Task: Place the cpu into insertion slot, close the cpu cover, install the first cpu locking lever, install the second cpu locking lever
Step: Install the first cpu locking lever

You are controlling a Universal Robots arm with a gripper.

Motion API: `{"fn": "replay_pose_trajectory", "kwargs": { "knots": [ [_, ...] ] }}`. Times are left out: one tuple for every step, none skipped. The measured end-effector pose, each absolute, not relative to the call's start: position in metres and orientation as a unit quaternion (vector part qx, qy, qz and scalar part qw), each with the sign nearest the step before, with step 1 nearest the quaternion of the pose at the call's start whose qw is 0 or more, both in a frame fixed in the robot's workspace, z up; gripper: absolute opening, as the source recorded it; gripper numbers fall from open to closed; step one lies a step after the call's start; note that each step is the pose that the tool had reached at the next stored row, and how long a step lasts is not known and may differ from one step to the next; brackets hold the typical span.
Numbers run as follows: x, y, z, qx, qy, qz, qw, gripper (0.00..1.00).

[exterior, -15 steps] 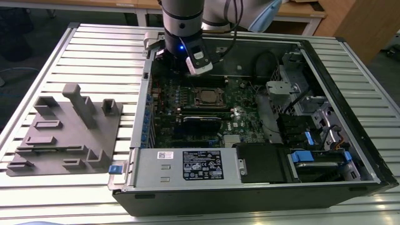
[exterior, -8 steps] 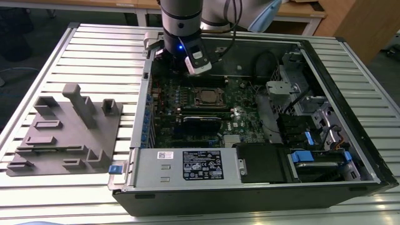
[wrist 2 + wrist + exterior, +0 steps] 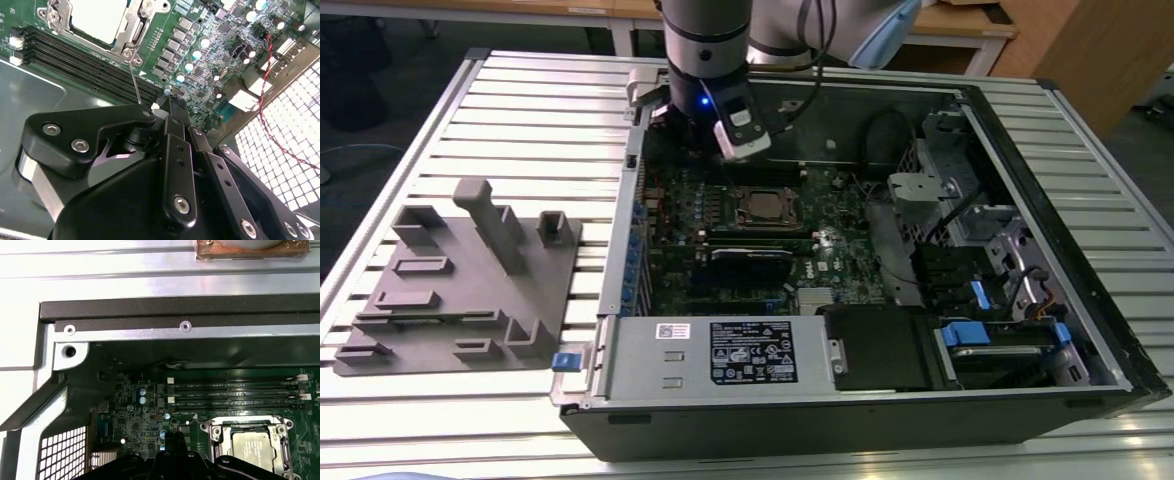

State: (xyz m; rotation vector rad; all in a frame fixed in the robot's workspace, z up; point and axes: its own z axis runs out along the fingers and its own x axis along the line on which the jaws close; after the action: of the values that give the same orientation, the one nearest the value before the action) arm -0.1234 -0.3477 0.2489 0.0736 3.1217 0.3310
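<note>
Even, bright light glares off the slatted table [image 3: 494, 110] (the computer case [image 3: 854, 430] is shadowed inside).

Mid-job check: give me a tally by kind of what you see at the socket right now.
cpu: 1
cpu cover: 1
locking lever standing up: 1
pincer: 1
Total: 4

exterior view: high, well back from the insertion slot [image 3: 742, 208], looking steeply down into the open computer case [image 3: 854, 440]
second wrist view: close over the slot, angled past the gripper [image 3: 167, 102]
first wrist view: near the slot, facing across it to the case wall
shared: slot in all three views; memory slots [image 3: 235, 395] beside it in both wrist views
</note>
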Motion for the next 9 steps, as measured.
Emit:
{"fn": "replay_pose_trajectory", "kwargs": {
  "knots": [
    [-0.1235,-0.3472,0.2489,0.023,0.994,0.105,0.001,0.11],
    [-0.1235,-0.3464,0.2488,0.023,0.994,0.105,0.001,0.11],
    [-0.1235,-0.3456,0.2488,0.023,0.994,0.105,0.001,0.11],
    [-0.1235,-0.3447,0.2488,0.023,0.994,0.105,0.001,0.11],
    [-0.1235,-0.3438,0.2488,0.023,0.994,0.105,0.001,0.11],
    [-0.1235,-0.343,0.2488,0.023,0.994,0.105,0.001,0.11],
    [-0.1235,-0.3424,0.2488,0.023,0.994,0.106,0.001,0.11],
    [-0.1235,-0.3419,0.2487,0.023,0.994,0.106,0.001,0.11],
    [-0.1235,-0.3415,0.2487,0.023,0.994,0.106,0.001,0.11]
  ]
}}
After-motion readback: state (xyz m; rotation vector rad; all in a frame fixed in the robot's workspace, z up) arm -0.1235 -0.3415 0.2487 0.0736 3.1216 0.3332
